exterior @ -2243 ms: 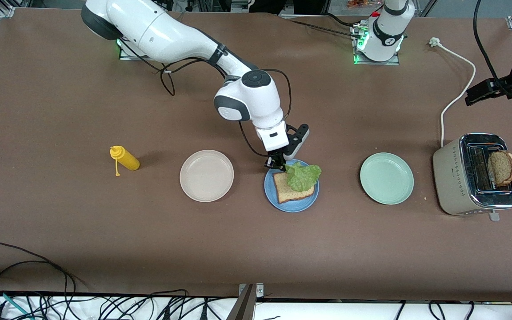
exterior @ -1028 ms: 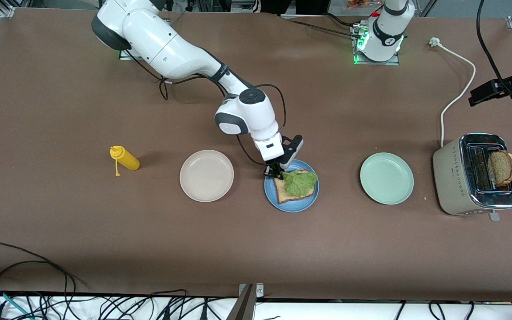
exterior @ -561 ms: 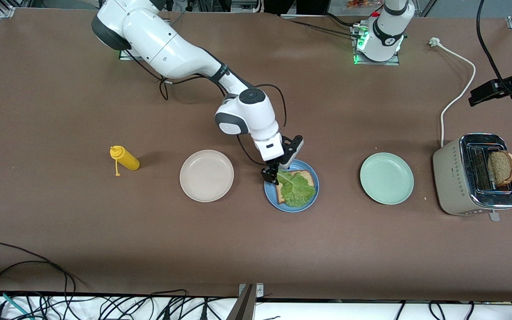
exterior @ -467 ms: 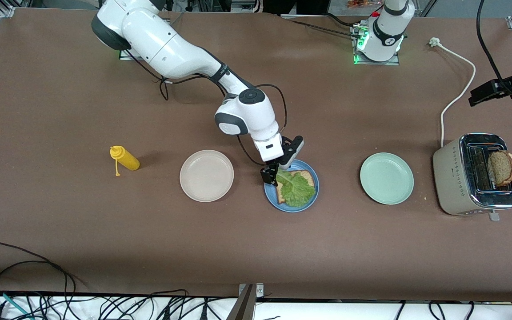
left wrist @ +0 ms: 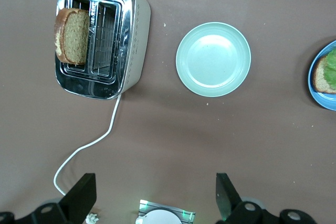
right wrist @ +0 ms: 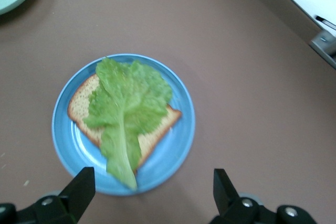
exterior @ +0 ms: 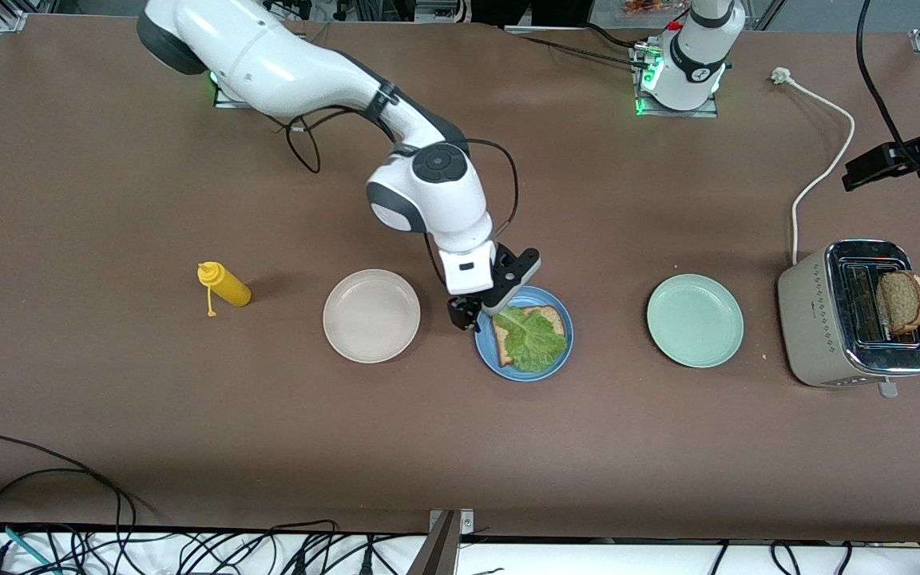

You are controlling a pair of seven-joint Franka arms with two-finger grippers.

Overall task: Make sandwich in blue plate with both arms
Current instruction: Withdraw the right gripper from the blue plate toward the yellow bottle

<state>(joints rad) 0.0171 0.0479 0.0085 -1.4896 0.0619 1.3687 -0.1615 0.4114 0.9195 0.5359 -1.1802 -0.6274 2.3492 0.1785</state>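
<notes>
I saw the right gripper (exterior: pixel 466 314) over the blue plate's (exterior: pixel 485 354) rim toward the cream plate (exterior: pixel 371 315), fingers (right wrist: pixel 227 187) spread wide and holding nothing. On the blue plate lay one bread slice (right wrist: pixel 80 106) with the lettuce (right wrist: pixel 125 114) flat across it. The left gripper (left wrist: pixel 152 195) waited high over the table near its base, also wide open and empty. A second slice (exterior: pixel 902 301) stood in the toaster (exterior: pixel 815 319), beside the green plate (exterior: pixel 695 320). I could read no writing anywhere.
</notes>
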